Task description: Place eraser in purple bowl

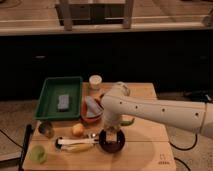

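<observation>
The purple bowl (112, 144) sits near the front middle of the wooden table (150, 145). My gripper (111, 133) hangs straight down over the bowl, its tip a little above the rim. The white arm reaches in from the right. A pale block, likely the eraser, shows at the gripper's tip; most of the bowl's inside is in view.
A green tray (50, 95) at the back left holds a grey block (63, 102). An orange-red dish (88, 119) with a grey item, a white cup (95, 81), an orange fruit (77, 129), a small dark cup (46, 129), a green round thing (37, 154) and a pale utensil (75, 145) lie left of the bowl.
</observation>
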Action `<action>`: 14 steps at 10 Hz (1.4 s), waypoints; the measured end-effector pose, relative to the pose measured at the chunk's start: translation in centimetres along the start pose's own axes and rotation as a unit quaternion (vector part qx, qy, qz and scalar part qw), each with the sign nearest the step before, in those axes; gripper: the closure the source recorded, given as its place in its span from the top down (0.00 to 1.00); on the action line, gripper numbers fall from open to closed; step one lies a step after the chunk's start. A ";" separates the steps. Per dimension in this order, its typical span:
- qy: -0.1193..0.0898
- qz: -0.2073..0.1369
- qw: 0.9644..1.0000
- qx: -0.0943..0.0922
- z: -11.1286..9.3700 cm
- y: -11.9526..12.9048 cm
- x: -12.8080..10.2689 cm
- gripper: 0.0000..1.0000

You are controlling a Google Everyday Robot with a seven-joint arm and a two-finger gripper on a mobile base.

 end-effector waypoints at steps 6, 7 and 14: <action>0.003 0.003 1.000 -0.001 0.3 0.3 -0.4 0.00; 0.007 0.005 1.000 -0.002 0.4 0.4 -0.4 0.00; 0.016 0.011 1.000 0.000 1.0 0.7 -0.7 0.37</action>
